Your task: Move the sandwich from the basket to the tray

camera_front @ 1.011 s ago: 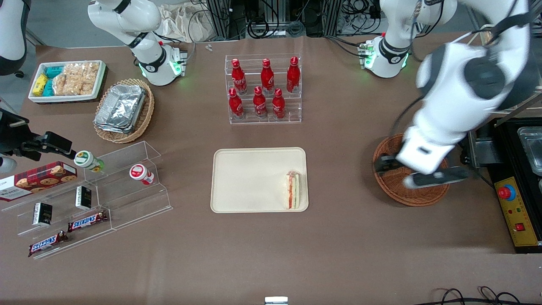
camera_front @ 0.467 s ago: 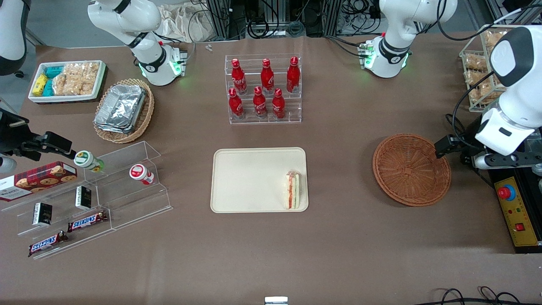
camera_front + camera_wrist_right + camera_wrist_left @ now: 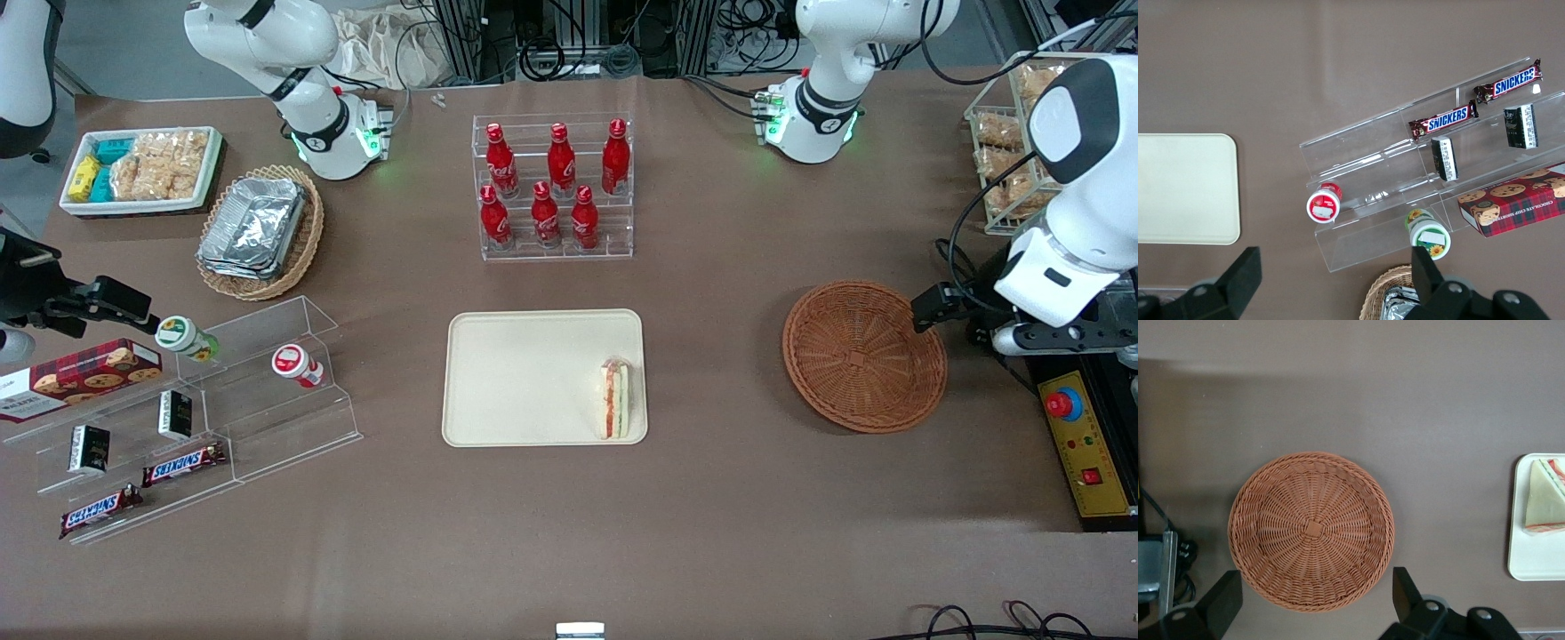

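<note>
Pretty clearly a robotics lab set up like a little snack shop. Two white arms are bolted to a brown bench (image 3: 711,533), with cable bundles (image 3: 569,40) and metal racking along its edge. The shop part: cola bottles (image 3: 551,187) in a clear tiered rack, Snickers bars (image 3: 1443,120) and a cookie box (image 3: 1515,203) on acrylic shelving, plus a red emergency stop button (image 3: 1061,404) on a yellow panel.

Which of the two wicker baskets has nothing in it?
The reddish-brown basket beside the end effector; the tan basket holds foil containers.
</note>
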Robot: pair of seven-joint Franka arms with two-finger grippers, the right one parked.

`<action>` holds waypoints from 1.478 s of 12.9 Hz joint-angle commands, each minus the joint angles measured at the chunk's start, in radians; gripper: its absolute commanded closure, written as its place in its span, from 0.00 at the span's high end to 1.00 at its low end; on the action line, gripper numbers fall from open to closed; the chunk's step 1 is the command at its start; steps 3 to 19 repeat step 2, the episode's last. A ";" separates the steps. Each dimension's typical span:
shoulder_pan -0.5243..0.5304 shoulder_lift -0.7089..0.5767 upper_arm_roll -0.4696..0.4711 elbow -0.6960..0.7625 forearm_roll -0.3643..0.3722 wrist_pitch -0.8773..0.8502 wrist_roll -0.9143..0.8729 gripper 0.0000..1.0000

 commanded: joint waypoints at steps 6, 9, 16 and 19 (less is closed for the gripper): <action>0.024 0.070 -0.030 0.146 0.069 -0.150 0.085 1.00; 0.024 0.070 -0.030 0.146 0.069 -0.150 0.085 1.00; 0.024 0.070 -0.030 0.146 0.069 -0.150 0.085 1.00; 0.024 0.070 -0.030 0.146 0.069 -0.150 0.085 1.00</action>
